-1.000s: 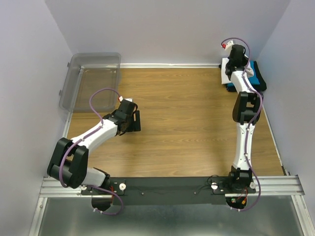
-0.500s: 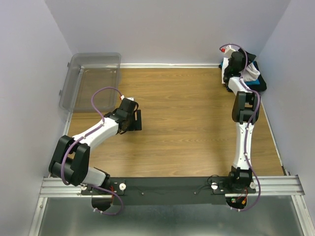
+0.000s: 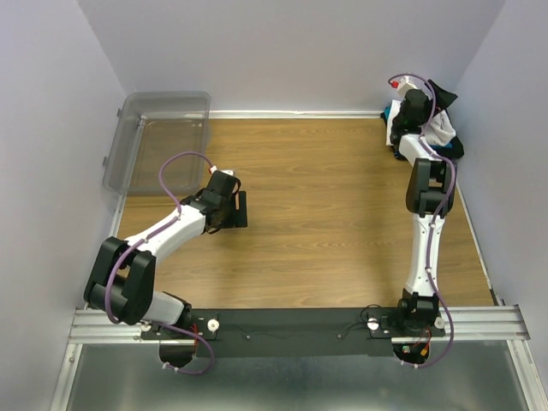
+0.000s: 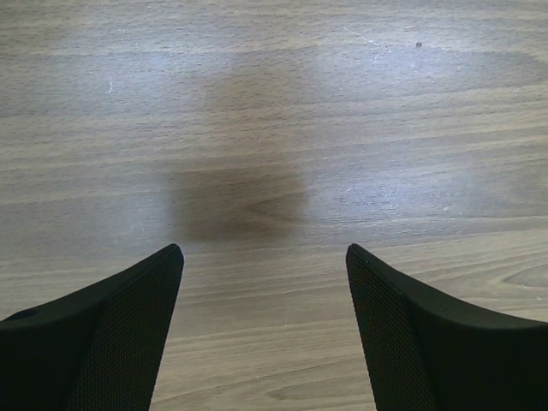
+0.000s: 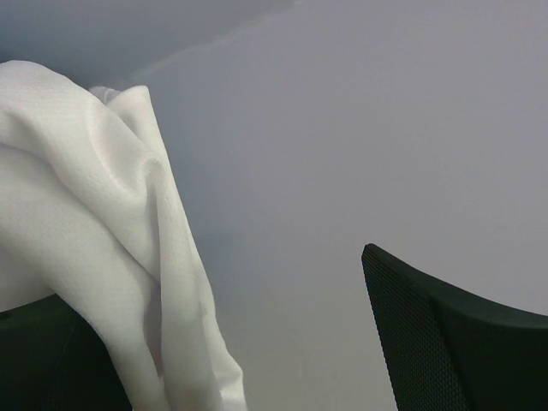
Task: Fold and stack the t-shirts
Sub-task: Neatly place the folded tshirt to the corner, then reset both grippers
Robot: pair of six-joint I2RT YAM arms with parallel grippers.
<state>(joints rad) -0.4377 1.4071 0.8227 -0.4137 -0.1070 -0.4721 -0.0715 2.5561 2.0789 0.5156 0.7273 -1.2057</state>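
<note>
Hanging long-axis down, white t-shirt (image 5: 103,214) drapes right pincer (image 5: 223,282).

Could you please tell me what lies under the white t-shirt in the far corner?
A black t-shirt shows beneath the white t-shirt, with a sliver of blue t-shirt; the right arm hides the rest.

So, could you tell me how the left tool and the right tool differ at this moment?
The left tool points down at the wooden table; the right tool faces the grey wall at the far right corner. Nothing touches the left tool's fingers, while the white t-shirt drapes over one finger of the right tool. Both stand open, with black fingers.
</note>
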